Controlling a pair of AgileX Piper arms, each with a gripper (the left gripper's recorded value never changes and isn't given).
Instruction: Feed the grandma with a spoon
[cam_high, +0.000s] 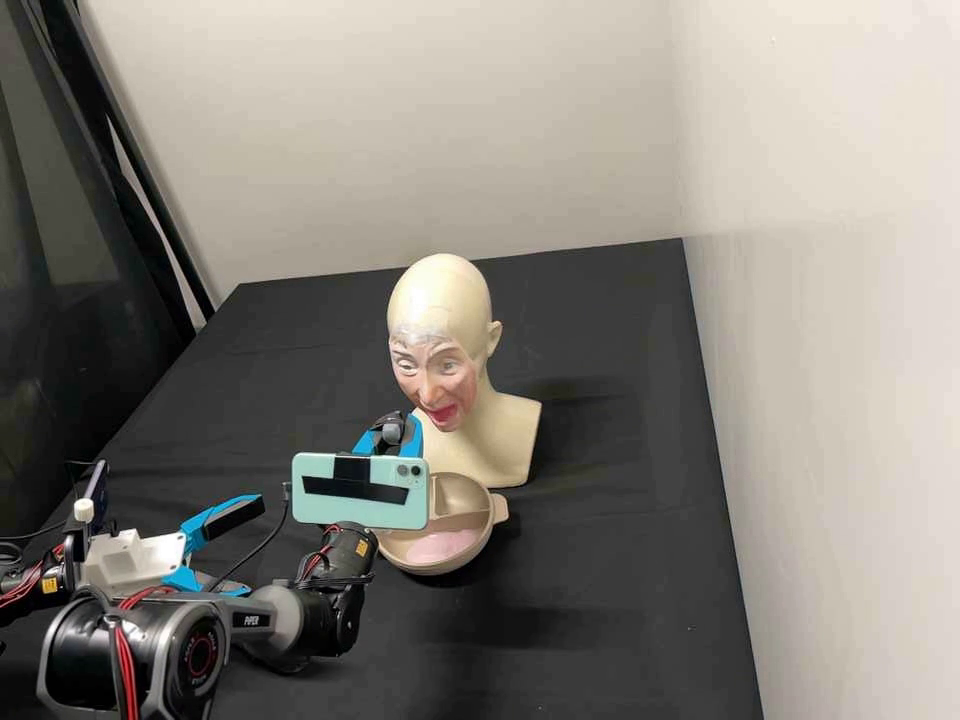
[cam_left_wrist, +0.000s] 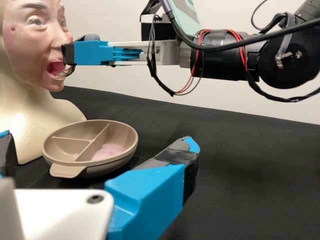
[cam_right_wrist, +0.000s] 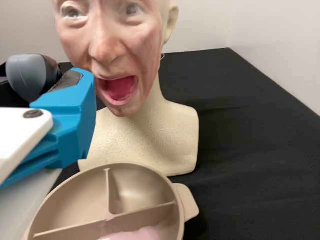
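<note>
Right end effector (cam_left_wrist: 75, 52) pinched the spoon (cam_right_wrist: 27, 75) level at the grandma head's (cam_high: 445, 370) open mouth, presumably to deliver; bowl (cam_high: 450, 560) sat on the desk (cam_high: 620, 400) just below (short reach); left end effector (cam_high: 205, 550) lay spread, well aside.

Right claw (cam_high: 390, 433) about level against grandma head (cam_high: 445, 340), blocked ahead. Divided bowl (cam_left_wrist: 90, 145) just beneath it. Bare bench (cam_high: 620, 400) open to its right, until wall (cam_high: 830, 350).

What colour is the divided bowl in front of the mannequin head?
The bowl is beige; the left wrist view shows it best.
</note>
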